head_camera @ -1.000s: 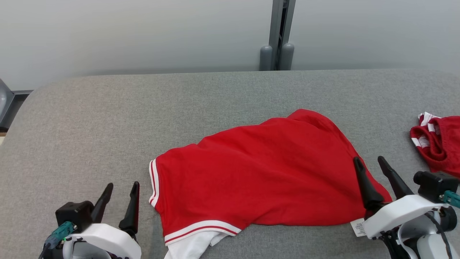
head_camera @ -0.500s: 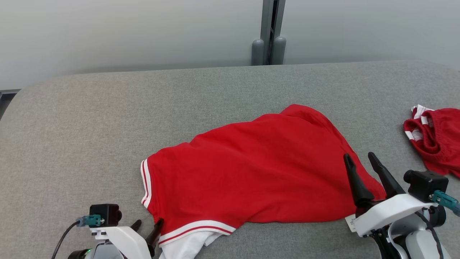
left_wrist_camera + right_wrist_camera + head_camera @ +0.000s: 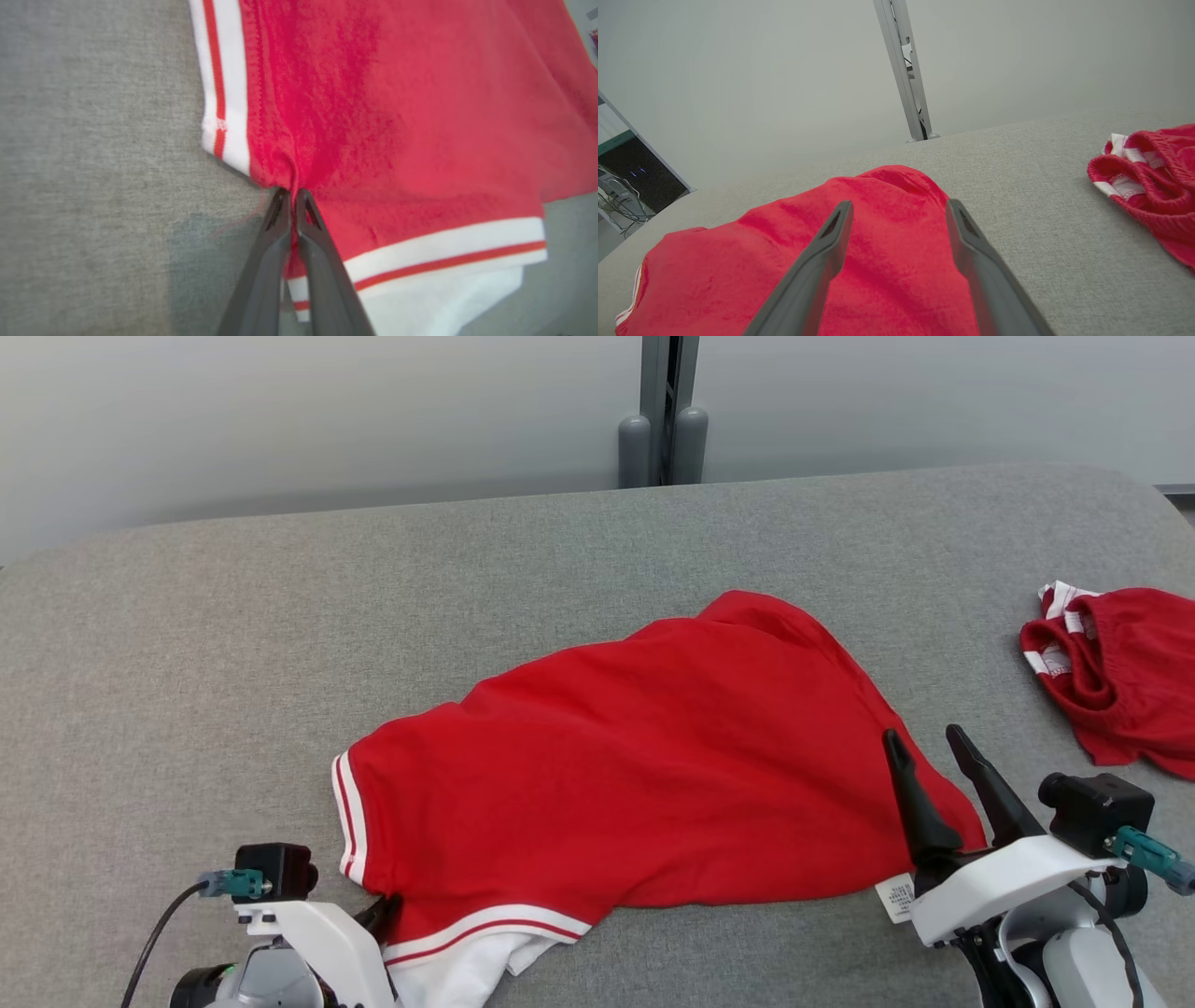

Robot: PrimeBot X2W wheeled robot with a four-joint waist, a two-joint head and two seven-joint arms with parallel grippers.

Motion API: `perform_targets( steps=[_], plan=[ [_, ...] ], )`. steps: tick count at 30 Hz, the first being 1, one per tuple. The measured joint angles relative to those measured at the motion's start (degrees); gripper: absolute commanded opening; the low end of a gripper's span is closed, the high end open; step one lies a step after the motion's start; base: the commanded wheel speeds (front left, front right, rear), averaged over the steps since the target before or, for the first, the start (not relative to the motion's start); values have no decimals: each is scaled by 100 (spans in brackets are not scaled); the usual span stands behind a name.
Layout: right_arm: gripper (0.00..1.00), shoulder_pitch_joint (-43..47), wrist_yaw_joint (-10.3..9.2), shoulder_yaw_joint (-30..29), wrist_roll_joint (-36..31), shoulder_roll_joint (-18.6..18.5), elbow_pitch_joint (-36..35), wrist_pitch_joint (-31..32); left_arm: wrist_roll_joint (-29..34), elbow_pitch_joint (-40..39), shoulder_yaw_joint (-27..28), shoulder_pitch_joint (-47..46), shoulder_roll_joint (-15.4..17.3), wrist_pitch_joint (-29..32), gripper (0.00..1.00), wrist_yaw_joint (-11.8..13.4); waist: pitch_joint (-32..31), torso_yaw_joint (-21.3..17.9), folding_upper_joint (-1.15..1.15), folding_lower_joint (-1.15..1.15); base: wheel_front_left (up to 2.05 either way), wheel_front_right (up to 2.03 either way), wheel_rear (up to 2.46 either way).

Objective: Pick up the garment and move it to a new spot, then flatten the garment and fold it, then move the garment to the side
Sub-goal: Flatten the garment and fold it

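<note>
The left end effector [image 3: 292,192] is clenched on the red garment [image 3: 653,765], its two dark fingers [image 3: 273,233] pinched together on a fold of cloth at the near left corner, where the two white-striped hems meet. From that grip the garment spreads away and rightward across the grey bench [image 3: 233,644]. The right end effector [image 3: 924,739] is released, jaws spread apart over the garment's right edge, with a white label [image 3: 894,896] just beside its base. Farther to its right lies a second red garment [image 3: 1116,663], bunched up and well apart from the first.
</note>
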Motion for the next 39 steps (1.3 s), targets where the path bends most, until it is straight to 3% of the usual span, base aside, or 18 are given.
perform_targets(
  steps=[9, 18, 19, 21, 28, 39],
  plan=[
    [100, -97, 0, 94, 19, -40, -18, -33, 241, -94, 405, -301, 360, -743, 0, 188, 99, 38, 0, 0, 0, 0, 0],
    [100, -266, 0, 224, 48, -96, -20, -49, 655, 773, 432, -1073, 810, -1279, 0, 97, 358, -128, 0, 0, 0, 0, 0],
    [100, -285, 0, 230, 48, -100, -13, -54, 687, 929, 413, -1149, 832, -1322, 6, 76, 381, -146, 0, 0, 0, 0, 0],
    [100, -313, 0, 258, 49, -100, 12, -85, 777, 1205, 368, -1262, 865, -1388, 100, 75, 407, -177, 0, 0, 0, 0, 0],
    [100, -307, 0, 297, 96, -103, 51, -226, 886, 1262, 366, -1279, 815, -1964, 100, 185, 332, -108, 0, 0, 0, 0, 0],
    [100, -253, 0, 160, 80, -241, -89, -720, 964, -358, 536, -417, 643, -3125, 100, 550, -40, 203, 0, 0, 0, 0, 0]
  ],
)
